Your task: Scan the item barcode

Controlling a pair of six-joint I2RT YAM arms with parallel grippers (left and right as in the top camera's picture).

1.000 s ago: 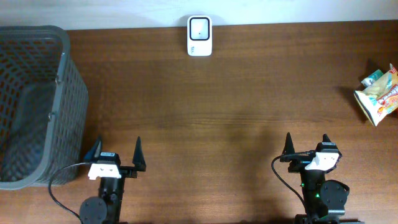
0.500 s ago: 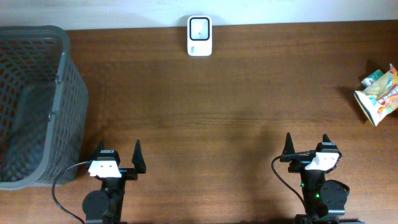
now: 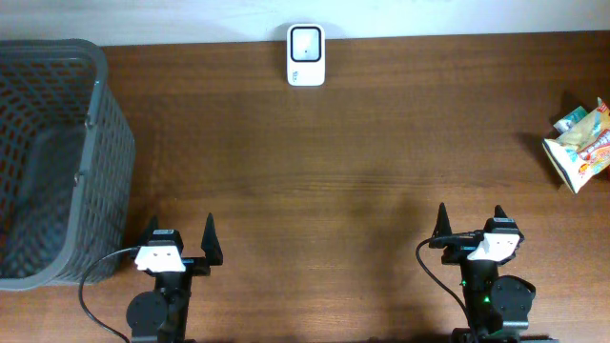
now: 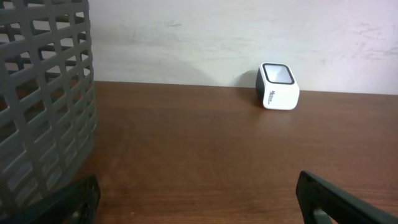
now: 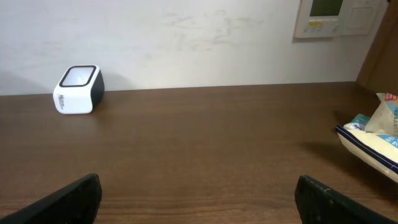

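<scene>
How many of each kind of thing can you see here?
Grippers: 2, left gripper and right gripper, both open
Basket: 1
Scanner: 1
Snack packet heap: 1
Total: 5

I can't read a single word or number from here. The scanner (image 4: 278,86), far ahead and a little right of my left gripper (image 3: 181,221), carries a short line of dark print on its white front, too small to make out. The bag (image 5: 373,134), ahead and well off to the right of my right gripper (image 3: 470,210), shows coloured printing, but no word resolves. The wall panel (image 5: 323,17), high up beyond that gripper, has a small yellowish label under its screen, which is also illegible.
</scene>
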